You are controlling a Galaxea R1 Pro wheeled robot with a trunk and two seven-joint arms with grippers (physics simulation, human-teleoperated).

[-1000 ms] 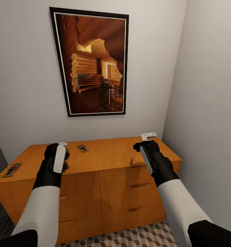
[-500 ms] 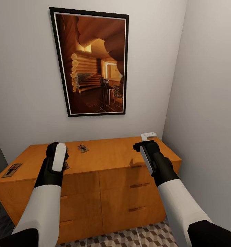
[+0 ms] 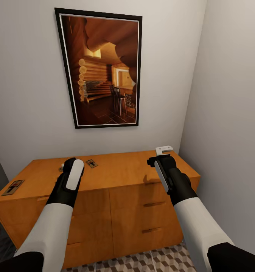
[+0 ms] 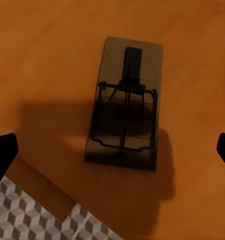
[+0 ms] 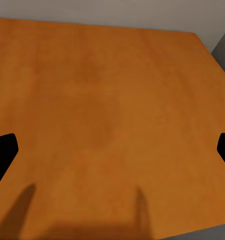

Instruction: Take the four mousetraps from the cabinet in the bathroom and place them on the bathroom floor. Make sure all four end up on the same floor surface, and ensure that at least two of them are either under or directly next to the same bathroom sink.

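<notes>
Both of your arms reach out in front of you, white on the upper part and black near the wrists. Your left gripper [image 3: 63, 167] is pushed forward, and your left wrist leans a bit toward the middle. In the left wrist view its two black fingertips [image 4: 3, 156] sit far apart at the edges, so it is wide open. Your right gripper [image 3: 164, 150] is held farther forward and a little higher. Its fingertips [image 5: 2, 150] are spread wide too.
</notes>
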